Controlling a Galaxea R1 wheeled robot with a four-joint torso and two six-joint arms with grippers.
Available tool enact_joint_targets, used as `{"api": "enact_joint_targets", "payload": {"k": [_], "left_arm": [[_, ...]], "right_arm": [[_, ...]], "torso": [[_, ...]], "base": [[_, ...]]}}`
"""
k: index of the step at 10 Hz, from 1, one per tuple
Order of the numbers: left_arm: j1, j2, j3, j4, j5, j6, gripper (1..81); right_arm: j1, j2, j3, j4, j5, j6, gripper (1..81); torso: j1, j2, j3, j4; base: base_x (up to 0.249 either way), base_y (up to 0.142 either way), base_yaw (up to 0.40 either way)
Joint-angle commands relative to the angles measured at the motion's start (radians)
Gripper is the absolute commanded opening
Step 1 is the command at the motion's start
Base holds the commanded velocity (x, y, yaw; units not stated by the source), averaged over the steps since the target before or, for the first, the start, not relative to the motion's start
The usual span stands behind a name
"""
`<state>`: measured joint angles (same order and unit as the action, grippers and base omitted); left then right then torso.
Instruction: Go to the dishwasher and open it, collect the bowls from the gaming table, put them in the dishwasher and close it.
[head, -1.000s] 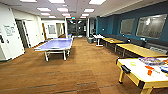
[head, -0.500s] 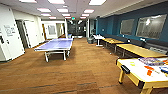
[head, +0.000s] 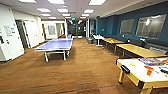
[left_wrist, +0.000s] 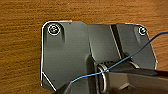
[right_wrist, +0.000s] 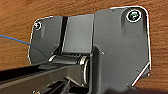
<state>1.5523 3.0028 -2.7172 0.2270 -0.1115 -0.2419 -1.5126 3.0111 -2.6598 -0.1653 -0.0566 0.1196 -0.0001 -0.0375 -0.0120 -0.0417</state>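
Where brown floor (head: 82, 72) spreads, a blue ping-pong table (head: 55, 45) stands left, yellow tables (head: 140, 50) right; pincer states: cannot tell.

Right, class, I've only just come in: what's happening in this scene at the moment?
Nothing is being handled right now. The robot is out on the wood-patterned floor of a long games room. A blue table-tennis table stands ahead on the left. A yellow-framed game table with a white top and small orange pieces sits close on the right, and a row of long tables runs along the dark blue wall. Both wrist cameras look down at the floor.
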Motion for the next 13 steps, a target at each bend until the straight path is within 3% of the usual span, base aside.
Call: {"api": "enact_joint_targets", "payload": {"k": [1,13], "left_arm": [[-0.054,0.003,0.001,0.009,0.042,0.004,81.1],[-0.054,0.004,-0.004,-0.002,0.042,0.004,81.1]], "right_arm": [[0.059,0.004,0.000,-0.005,-0.054,0.000,81.1],[0.059,0.004,-0.005,-0.003,-0.054,0.000,81.1]], "torso": [[0.000,0.000,0.000,0.000],[0.000,0.000,0.000,0.000]], "base": [[0.000,0.000,-0.400],[0.000,0.000,-0.400]]}}
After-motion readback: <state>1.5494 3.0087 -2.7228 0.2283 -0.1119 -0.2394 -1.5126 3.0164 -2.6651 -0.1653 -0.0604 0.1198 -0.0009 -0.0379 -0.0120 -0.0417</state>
